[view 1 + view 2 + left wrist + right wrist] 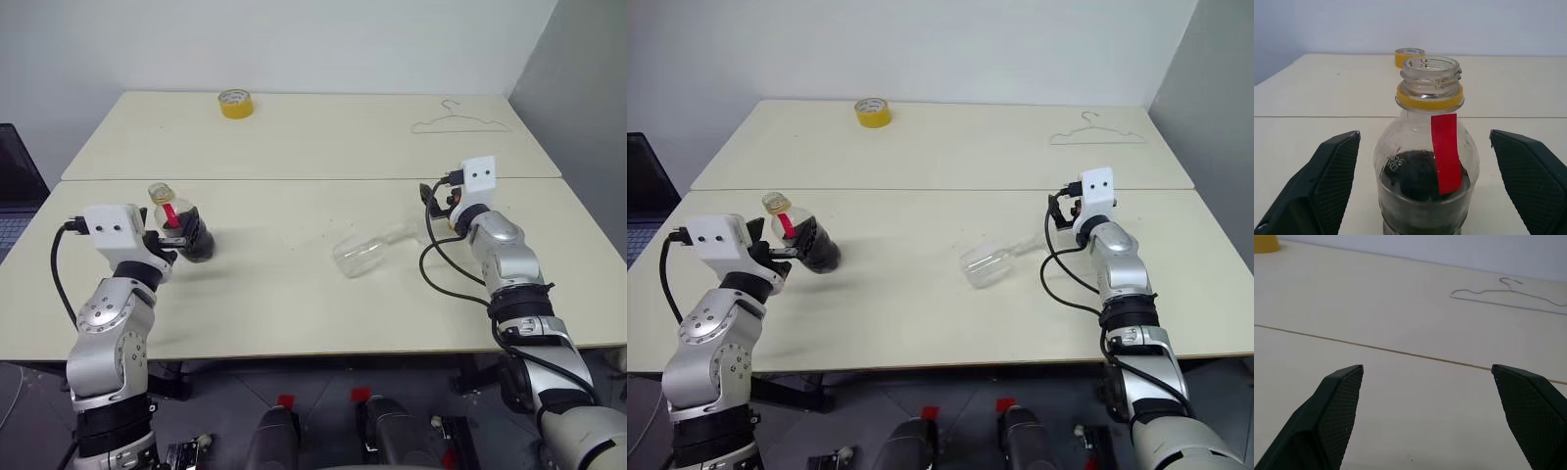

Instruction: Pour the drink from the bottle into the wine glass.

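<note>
A: Why is the bottle [1425, 161] sitting between the fingers of the left end effector [174, 242] like that?

B: It is standing upright at the left of the frame with its cap off, and the end effector is gaping at its widest, one finger on each side with clear space between. So nothing is being held; I am judging it is lining up for a grasp around the body. The drink [1422, 188] is filling only the lower part.

A: And the wine glass [370, 250]?

B: It is lying on its side on the counter [294, 294], middle right of the frame, bowl toward the camera. That is getting in the way: it seems to need standing up before any pouring.

A: Is the right end effector [438, 203] helping?

B: It is hovering near the stem end, fingers spread wide, holding nothing.

A: Anything else around?

B: A yellow tape roll [235, 103] at upper centre and a wire hanger [460, 123] at upper right, both well apart from the work.
</note>
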### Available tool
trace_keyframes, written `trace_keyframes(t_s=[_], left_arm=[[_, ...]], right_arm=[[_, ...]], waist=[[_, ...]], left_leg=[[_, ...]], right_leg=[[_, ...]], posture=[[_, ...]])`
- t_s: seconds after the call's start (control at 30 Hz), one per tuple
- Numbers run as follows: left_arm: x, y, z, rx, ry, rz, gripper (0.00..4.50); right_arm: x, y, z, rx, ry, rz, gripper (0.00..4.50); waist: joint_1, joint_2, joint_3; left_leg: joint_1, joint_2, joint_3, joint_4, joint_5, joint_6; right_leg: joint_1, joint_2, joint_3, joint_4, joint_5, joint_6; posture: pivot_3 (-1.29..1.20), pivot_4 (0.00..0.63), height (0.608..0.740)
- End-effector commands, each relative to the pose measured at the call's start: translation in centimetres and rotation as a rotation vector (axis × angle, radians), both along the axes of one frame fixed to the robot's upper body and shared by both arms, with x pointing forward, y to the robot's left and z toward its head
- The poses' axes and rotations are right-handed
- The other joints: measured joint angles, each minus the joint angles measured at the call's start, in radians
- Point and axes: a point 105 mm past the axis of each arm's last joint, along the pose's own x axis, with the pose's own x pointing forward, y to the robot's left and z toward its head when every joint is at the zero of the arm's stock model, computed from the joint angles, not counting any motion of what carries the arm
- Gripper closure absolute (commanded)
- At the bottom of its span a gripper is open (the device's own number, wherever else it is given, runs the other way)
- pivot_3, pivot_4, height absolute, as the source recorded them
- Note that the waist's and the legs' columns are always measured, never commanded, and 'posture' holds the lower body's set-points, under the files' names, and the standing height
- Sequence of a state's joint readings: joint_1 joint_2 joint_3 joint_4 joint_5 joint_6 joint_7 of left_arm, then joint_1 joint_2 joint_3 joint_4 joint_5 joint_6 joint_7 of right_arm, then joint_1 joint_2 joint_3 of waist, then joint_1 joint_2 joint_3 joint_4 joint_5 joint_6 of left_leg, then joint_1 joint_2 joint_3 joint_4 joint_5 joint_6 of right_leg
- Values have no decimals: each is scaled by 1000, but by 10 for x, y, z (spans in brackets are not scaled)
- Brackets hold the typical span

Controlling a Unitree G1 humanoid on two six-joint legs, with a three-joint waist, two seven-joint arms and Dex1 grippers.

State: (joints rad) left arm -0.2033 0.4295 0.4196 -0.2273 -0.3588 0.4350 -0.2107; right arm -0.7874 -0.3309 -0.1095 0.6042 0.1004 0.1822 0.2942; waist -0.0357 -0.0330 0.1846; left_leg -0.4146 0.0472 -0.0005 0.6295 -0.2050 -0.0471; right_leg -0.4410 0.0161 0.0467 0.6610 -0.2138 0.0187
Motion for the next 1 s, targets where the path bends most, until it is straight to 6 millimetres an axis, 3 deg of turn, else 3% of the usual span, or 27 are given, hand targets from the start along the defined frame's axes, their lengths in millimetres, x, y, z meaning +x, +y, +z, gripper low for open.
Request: trace_keyframes(t_s=[0.03,0.4,0.6,0.67,0.8,0.87,1.0], left_arm=[[-8,4,39,47,-109,-18,24],[-18,2,96,229,-177,-170,24],[-37,-44,102,324,-130,-509,24],[-46,-61,97,344,-88,-643,24],[-66,-99,62,352,95,-931,24],[-68,-109,41,348,187,-992,24],[-67,-122,8,383,308,-1028,24]], right_arm=[[-1,9,30,-29,-87,51,0],[-4,24,68,-140,-130,178,0],[-9,28,84,-243,-67,300,0],[-13,29,87,-368,-42,368,0],[-28,37,80,-749,36,591,0],[-34,41,71,-905,79,694,0],[-41,55,54,-1031,120,851,0]], waist=[[-2,0,0],[-2,0,0],[-4,0,0],[-5,0,0],[-6,1,1],[-8,1,1],[-18,1,1]], left_leg=[[0,0,0,0,0,0],[0,0,0,0,0,0],[-1,0,0,0,0,0],[-1,0,0,-1,0,0],[-1,0,1,-2,0,0],[0,0,1,-2,0,0],[1,1,1,-1,0,0]], right_leg=[[0,0,0,0,0,0],[0,0,-1,0,0,0],[0,0,0,-2,0,0],[0,0,0,-2,0,0],[-1,0,0,-3,-3,-5],[-1,0,0,-3,-4,-7],[-1,0,0,-1,-4,-7]], posture=[[0,150,740],[0,150,740],[0,150,740],[0,150,740],[0,150,740],[0,150,740],[0,150,740]])
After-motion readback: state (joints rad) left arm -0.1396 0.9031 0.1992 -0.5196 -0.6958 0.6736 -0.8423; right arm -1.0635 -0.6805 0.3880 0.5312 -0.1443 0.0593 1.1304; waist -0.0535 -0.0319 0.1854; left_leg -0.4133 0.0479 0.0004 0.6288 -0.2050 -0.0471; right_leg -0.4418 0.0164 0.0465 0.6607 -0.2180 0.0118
